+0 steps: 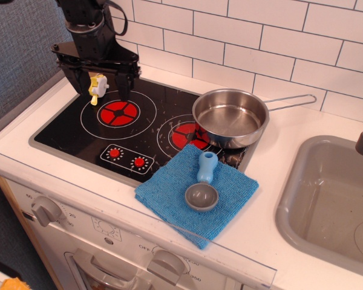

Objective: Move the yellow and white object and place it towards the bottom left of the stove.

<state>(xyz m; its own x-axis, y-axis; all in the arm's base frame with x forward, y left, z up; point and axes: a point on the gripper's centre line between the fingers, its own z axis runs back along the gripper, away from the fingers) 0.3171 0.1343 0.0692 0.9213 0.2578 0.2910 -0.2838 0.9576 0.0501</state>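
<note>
Both tool [97, 84] fingers straddle the yellow and white object [97, 88].

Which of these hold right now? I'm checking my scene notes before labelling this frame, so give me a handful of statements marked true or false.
1. The gripper is open, its fingers either side of the yellow and white object. True.
2. The yellow and white object sits at the bottom left of the stove. False: it is at the stove's far left corner, near the tiled wall.
3. The steel pan is empty. True.
4. The blue-handled scoop lies in the sink. False: it lies on the blue cloth.
5. The blue cloth overlaps the stove's front right edge. True.
</note>
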